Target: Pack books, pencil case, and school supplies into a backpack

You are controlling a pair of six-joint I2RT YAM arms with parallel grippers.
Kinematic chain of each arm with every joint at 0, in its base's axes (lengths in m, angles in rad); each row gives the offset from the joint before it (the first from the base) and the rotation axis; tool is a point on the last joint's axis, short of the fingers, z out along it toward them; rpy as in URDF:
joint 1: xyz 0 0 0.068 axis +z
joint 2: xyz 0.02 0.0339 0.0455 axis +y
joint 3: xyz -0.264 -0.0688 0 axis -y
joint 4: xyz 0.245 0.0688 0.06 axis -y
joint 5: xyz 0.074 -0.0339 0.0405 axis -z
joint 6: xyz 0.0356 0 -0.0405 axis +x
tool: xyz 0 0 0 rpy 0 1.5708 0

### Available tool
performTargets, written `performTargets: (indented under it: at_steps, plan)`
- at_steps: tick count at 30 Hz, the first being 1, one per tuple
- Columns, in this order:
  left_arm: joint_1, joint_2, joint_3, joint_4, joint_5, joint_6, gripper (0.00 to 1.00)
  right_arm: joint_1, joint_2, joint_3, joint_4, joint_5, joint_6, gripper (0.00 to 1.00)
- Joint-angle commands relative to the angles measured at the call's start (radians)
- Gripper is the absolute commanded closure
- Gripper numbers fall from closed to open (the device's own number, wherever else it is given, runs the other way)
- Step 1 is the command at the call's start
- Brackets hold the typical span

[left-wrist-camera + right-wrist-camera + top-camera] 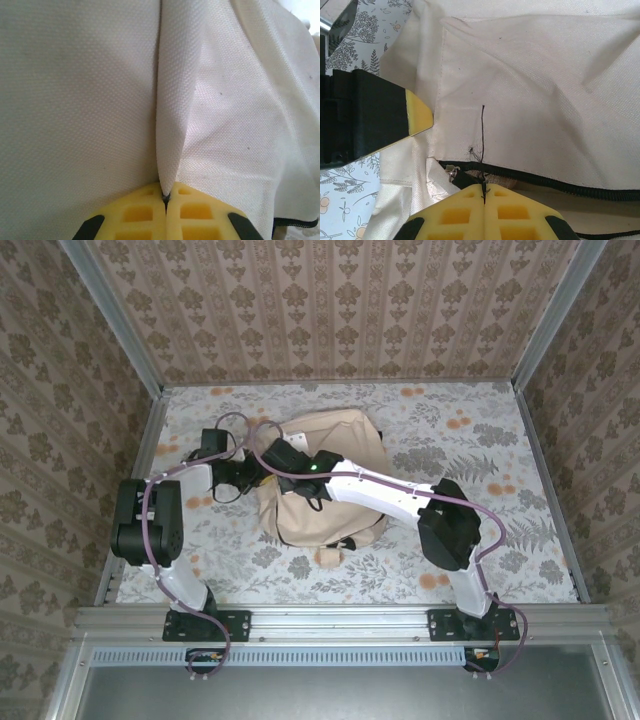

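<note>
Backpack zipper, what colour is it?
The zipper is black against the cream backpack; it shows best in the right wrist view.

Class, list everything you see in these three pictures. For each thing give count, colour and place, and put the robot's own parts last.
soft cream-beige fabric backpack: one, cream-beige, centre of the table, under both arms.
dark zipper: at least one run, black, along the backpack's opening.
floral table cover: one, pale with grey leaves and orange flowers, beneath the backpack.
patterned walls: three, brown damask, around the table.
metal rail: one, silver, near edge, bearing both arm bases.
left gripper: one, yellow fingers, shut on a fold of backpack fabric.
right gripper: one, yellow fingers, shut at the zipper's end, a thin black cord rising between them.
</note>
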Motion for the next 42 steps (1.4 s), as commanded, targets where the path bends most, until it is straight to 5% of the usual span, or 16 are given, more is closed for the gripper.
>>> performTargets:
  at_steps: [1, 9, 18, 24, 28, 33, 37, 42]
  plan:
    - [-0.010, -0.062, 0.000, 0.022, -0.001, 0.004, 1.00, -0.016, -0.067, -0.028, 0.010, 0.012, 0.025, 1.00]
    - [-0.023, -0.210, 0.003, -0.078, -0.059, 0.027, 1.00, -0.051, -0.106, -0.089, 0.034, 0.009, 0.033, 1.00]
    - [-0.017, -0.219, 0.014, -0.194, -0.211, 0.044, 1.00, -0.097, -0.145, -0.116, -0.045, 0.187, 0.000, 1.00]
    - [-0.008, -0.221, 0.016, -0.205, -0.230, 0.046, 1.00, -0.133, -0.190, -0.159, -0.070, 0.198, 0.027, 1.00]
    - [-0.011, -0.216, 0.012, -0.177, -0.173, 0.051, 1.00, -0.152, -0.229, -0.209, 0.040, -0.062, -0.016, 1.00]
    - [-0.018, -0.218, 0.010, -0.178, -0.146, 0.061, 1.00, -0.156, -0.230, -0.216, 0.127, -0.456, 0.055, 0.51]
    - [-0.022, -0.216, 0.011, -0.175, -0.140, 0.059, 1.00, -0.156, -0.196, -0.206, 0.109, -0.541, 0.045, 0.41]
    - [-0.023, -0.215, 0.015, -0.174, -0.133, 0.054, 1.00, -0.175, -0.166, -0.207, 0.094, -0.574, 0.004, 0.41]
